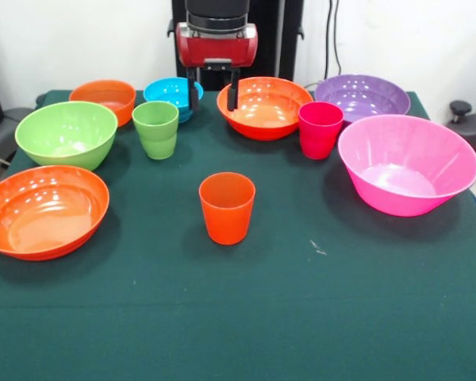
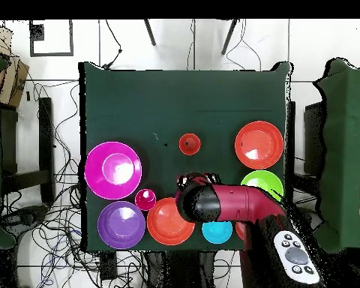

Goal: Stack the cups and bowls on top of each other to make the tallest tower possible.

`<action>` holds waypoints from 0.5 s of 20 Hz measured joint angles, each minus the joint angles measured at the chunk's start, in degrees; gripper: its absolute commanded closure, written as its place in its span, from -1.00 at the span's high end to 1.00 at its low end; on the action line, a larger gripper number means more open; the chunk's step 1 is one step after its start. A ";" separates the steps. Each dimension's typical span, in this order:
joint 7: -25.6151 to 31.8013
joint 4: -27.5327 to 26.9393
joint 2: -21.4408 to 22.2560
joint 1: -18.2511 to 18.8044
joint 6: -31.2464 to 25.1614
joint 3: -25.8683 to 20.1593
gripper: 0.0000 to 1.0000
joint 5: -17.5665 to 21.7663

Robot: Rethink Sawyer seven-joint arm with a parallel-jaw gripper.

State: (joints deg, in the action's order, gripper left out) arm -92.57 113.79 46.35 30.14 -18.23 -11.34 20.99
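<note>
Ten glossy plastic vessels sit separately on the dark green cloth-covered table (image 1: pixel 246 317), none nested or stacked yet, so my tower is not begun.

Reading the front view from left to right: a wide shallow orange plastic bowl (image 1: pixel 44 211) lies nearest the front edge. Behind it sits a medium round light green plastic bowl (image 1: pixel 67 133), then a small orange plastic bowl (image 1: pixel 103 99) at the back. Next comes a light green ridged plastic tumbler (image 1: pixel 155 129), upright, with a small blue plastic bowl (image 1: pixel 171 95) just behind it.

My pincer (image 1: pixel 213 89) hangs from my red and black arm near the table's back, fingers spread apart and holding nothing. It hovers between the blue bowl and a second wide orange plastic bowl (image 1: pixel 263 106).

An orange tapered plastic tumbler (image 1: pixel 227 207) stands alone, mouth up, well forward in the middle. To its right and further back, a magenta-red plastic tumbler (image 1: pixel 320 130) stands just beside the second wide orange bowl. Behind that is a purple round plastic bowl (image 1: pixel 362 96); in front of it, at the far right, rests a large deep pink plastic bowl (image 1: pixel 407 163).

Everything rests mouth upward, I judge so each can receive another.
</note>
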 measured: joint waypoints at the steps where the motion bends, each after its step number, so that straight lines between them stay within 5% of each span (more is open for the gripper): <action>1: 0.00 0.22 -0.19 0.01 0.00 0.08 1.00 0.08; 10: 0.00 1.75 -1.36 1.91 0.00 0.11 1.00 0.75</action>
State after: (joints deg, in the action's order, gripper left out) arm -92.57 115.54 44.99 32.05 -18.23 -11.23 21.74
